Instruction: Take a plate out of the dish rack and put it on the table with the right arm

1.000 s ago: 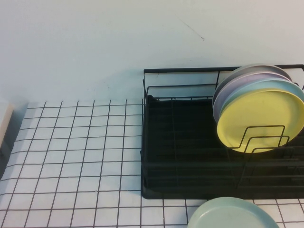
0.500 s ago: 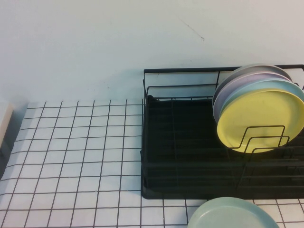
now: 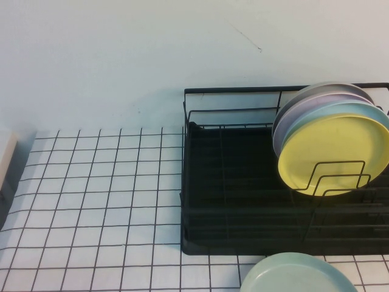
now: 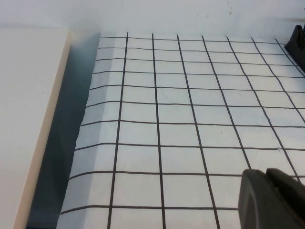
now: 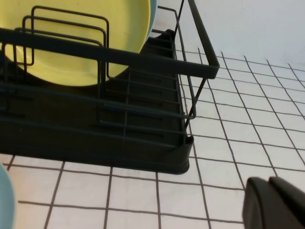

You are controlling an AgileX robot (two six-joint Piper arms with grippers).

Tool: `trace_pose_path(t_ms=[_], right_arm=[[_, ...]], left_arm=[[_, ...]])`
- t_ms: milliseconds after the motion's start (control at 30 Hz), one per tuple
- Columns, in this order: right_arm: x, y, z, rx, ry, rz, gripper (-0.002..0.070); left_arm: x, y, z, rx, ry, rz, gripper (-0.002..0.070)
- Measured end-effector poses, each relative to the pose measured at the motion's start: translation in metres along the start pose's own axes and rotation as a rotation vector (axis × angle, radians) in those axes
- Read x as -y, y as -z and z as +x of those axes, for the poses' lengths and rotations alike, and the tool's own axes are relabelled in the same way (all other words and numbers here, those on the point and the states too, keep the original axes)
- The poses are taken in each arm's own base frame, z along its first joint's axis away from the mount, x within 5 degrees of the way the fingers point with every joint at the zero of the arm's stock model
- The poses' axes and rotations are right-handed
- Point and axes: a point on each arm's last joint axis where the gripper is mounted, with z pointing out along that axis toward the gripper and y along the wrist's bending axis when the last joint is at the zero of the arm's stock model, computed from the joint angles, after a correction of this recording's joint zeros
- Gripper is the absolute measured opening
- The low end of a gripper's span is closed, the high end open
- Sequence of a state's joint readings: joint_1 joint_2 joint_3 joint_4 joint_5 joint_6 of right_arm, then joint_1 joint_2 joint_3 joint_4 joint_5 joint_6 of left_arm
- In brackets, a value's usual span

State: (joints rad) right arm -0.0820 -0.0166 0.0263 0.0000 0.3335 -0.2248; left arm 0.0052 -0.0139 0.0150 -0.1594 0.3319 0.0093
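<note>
1. We find the mint-green plate (image 3: 298, 274) lying flat on the worktop (image 3: 97, 194), just in front of the dish rack (image 3: 243, 194) and clear of it; only its far part shows in the high view, and a pale sliver of it (image 5: 4, 200) shows in the right wrist view.
2. The rack holds a yellow plate (image 3: 334, 153) upright in its wire dividers, with a light blue plate (image 3: 340, 111), a lilac one and a grey one stacked behind it; we judge the task's set-down done.
3. The right pincer (image 5: 276, 202) shows only as a dark tip in its own wrist view, over the worktop beside the rack's near corner; the plate lies to one side of it, near; it is closed.
4. The left pincer (image 4: 271, 198) hangs above bare worktop, well apart from the plate, with a pale board (image 4: 28, 119) alongside; it is closed too; the right arm is plainly the nearer one.
</note>
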Motion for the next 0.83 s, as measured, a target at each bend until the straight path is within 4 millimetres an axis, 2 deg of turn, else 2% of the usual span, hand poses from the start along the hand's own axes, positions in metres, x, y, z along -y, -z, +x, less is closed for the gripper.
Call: trace_pose_path(t_ms=[833], right_arm=[[-0.0002,0.0002,0.0005,-0.01,0.016,-0.004,-0.0002]], left_arm=[[0.0,0.0,0.0,0.0,0.0,0.0,-0.0003]])
